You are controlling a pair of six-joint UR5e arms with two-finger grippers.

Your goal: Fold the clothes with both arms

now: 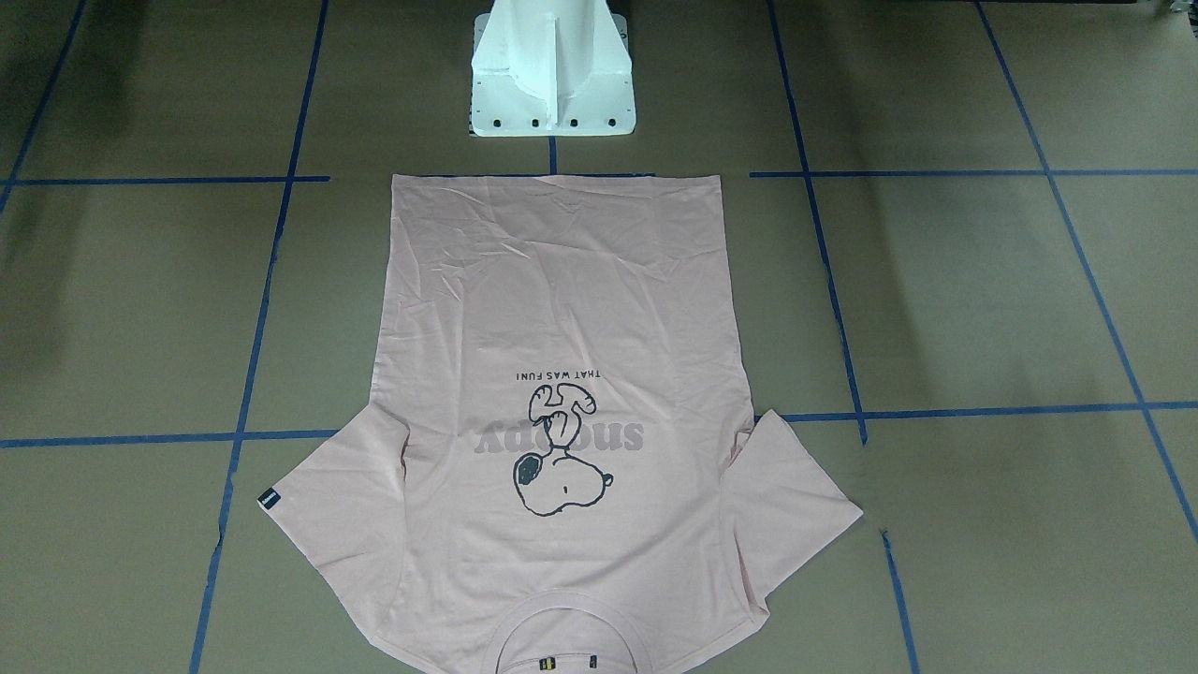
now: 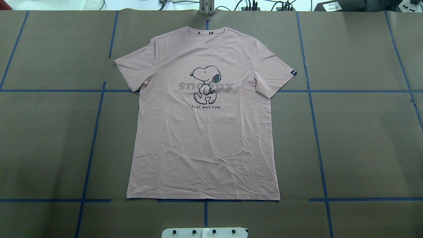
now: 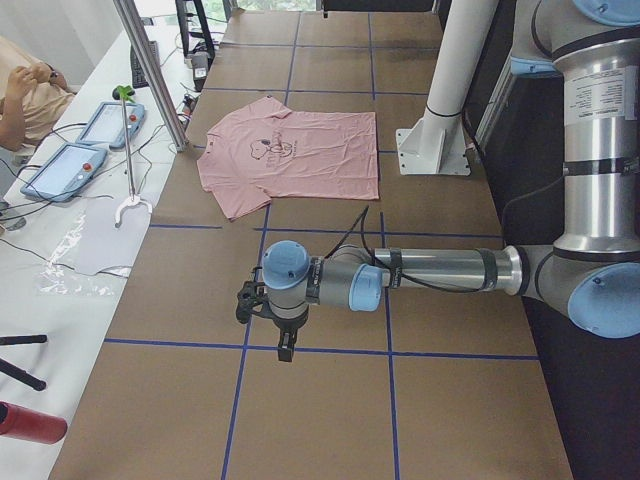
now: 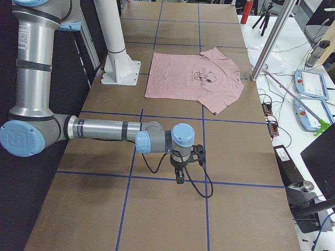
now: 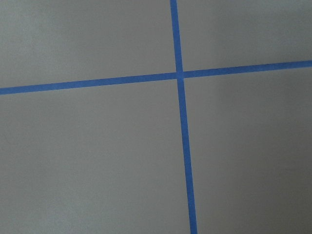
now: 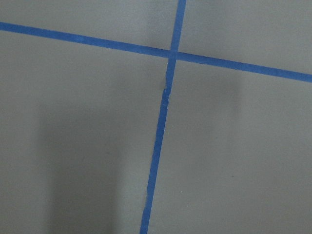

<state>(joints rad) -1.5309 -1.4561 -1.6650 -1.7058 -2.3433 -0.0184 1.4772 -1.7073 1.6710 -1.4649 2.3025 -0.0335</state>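
Lying flat, creased pink T-shirt (image 2: 201, 138); left gripper (image 3: 285, 350), right gripper (image 4: 180, 179): cannot tell opening.

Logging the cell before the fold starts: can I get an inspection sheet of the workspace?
Surface: brown table with blue tape grid.
Job's things: pink T-shirt flat, print up, unfolded.
Clutter: nothing seen.
Grippers: left gripper and right gripper over bare table, apart from the shirt; open or shut unclear.
Cables: black cable looping at the right wrist.
Surroundings: white pedestal; bench with tablets; a person beside it.
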